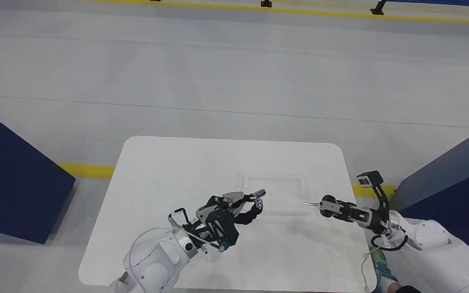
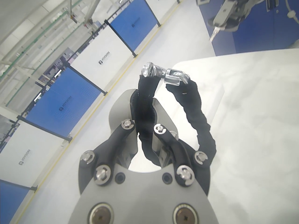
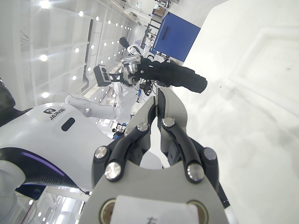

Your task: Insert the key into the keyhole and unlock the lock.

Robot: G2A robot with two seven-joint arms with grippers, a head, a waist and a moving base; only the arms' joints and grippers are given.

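An open gap above the table (image 1: 183, 168) separates the cable lock (image 2: 163, 74) in the left gripper (image 2: 143, 100) from the key (image 2: 213, 34) in the right gripper (image 3: 158, 99). Below it lies a shallow rectangular tray (image 1: 272, 174). The left arm reaches over the table's near edge, the right arm over its right edge.

blue panels (image 1: 29, 190) flank a pale, yellow-lined floor (image 1: 220, 73)

Black-sleeved loop lock (image 2: 202, 120), chrome-tipped, held aloft; small silver key (image 2: 214, 34) well apart.
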